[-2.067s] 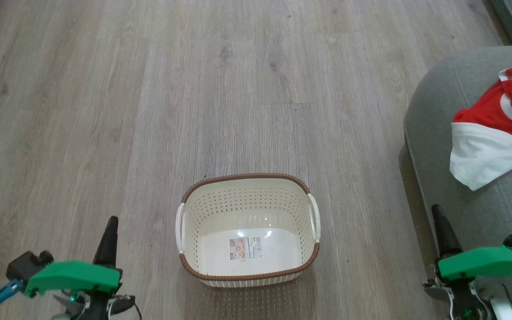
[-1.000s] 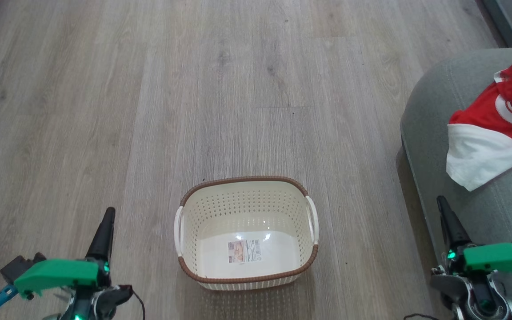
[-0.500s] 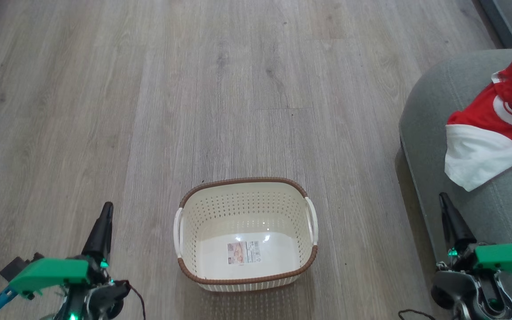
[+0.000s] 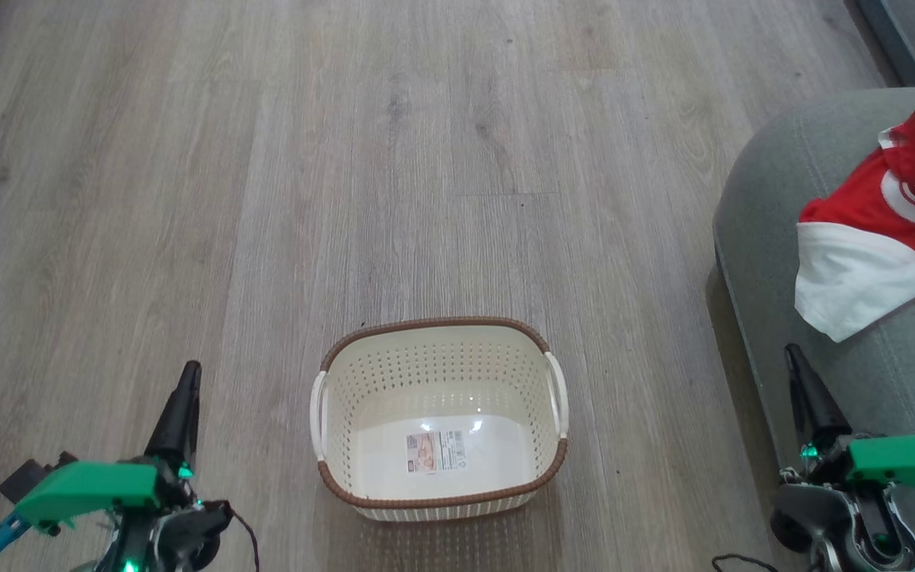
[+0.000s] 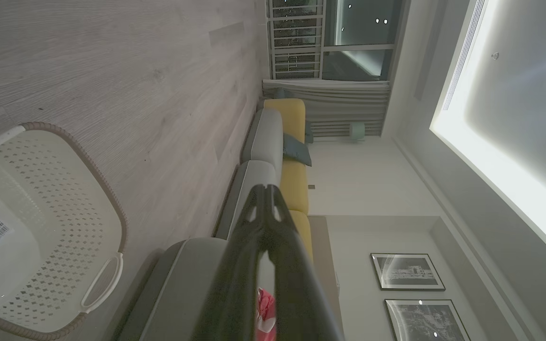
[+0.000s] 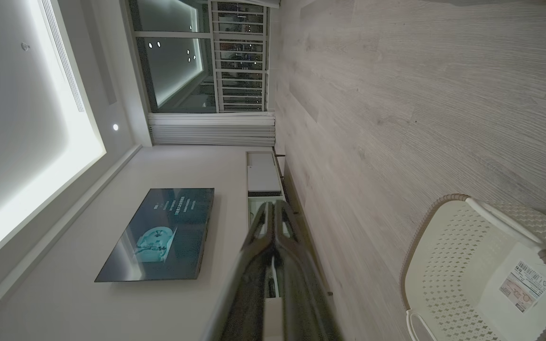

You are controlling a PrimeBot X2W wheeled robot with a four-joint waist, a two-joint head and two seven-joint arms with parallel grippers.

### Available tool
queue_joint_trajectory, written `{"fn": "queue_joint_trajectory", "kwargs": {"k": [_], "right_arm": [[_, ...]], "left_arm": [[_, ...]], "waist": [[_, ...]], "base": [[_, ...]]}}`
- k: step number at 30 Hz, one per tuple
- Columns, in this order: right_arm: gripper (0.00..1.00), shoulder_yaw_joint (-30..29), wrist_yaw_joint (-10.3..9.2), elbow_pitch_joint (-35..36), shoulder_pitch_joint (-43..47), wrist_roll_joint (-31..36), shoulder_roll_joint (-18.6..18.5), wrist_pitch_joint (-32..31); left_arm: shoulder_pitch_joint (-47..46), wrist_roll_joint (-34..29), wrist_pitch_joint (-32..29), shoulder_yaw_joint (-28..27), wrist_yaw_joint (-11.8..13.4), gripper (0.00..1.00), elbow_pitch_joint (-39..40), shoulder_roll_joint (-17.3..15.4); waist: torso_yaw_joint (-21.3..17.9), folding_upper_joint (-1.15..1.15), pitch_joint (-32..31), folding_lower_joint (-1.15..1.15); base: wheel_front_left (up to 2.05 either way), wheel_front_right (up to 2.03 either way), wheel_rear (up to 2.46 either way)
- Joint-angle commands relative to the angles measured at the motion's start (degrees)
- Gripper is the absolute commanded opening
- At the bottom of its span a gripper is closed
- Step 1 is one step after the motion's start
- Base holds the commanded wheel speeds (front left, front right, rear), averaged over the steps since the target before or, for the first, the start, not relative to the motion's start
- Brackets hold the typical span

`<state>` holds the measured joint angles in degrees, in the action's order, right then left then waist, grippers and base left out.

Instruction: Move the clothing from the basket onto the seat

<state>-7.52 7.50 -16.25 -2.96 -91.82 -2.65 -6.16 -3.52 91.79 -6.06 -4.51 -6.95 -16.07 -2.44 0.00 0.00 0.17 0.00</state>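
The wood floor [image 4: 346, 159] runs wide across the room. On the robot's right is the grey-green seat [image 4: 783, 199], rounded at the corner. The cream basket [image 4: 438, 507] stands on the floor well apart from it, a label sticker [image 4: 435, 451] plain on its bottom. The red and white clothing [image 4: 870, 238] lies crumpled on the seat. The left gripper [image 4: 189, 372] and right gripper [image 4: 791, 355] hang low either side of the basket, fingers clenched on nothing.

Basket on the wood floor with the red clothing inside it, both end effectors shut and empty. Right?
Not quite: the basket is empty but for its label; the head view shows the red clothing lying on the seat. The rest stands.
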Motion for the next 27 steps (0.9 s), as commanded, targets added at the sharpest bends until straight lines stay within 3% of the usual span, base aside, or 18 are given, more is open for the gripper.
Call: {"fn": "queue_joint_trajectory", "kwargs": {"k": [1, 27], "right_arm": [[0.0, 0.99, -0.01, 2.23, -3.23, -0.34, -0.22, -0.34], [0.0, 1.0, -0.01, 2.23, -3.23, -0.34, -0.22, -0.33]], "left_arm": [[-2.68, 0.37, -0.44, -2.02, -0.54, 0.0, 2.0, -0.43], [-2.68, 0.37, -0.43, -2.02, -0.54, 0.0, 2.01, -0.43]], "waist": [[0.0, 0.0, 0.0, 0.0], [0.0, 0.0, 0.0, 0.0]], "base": [[0.0, 0.0, 0.0], [0.0, 0.0, 0.0]]}}
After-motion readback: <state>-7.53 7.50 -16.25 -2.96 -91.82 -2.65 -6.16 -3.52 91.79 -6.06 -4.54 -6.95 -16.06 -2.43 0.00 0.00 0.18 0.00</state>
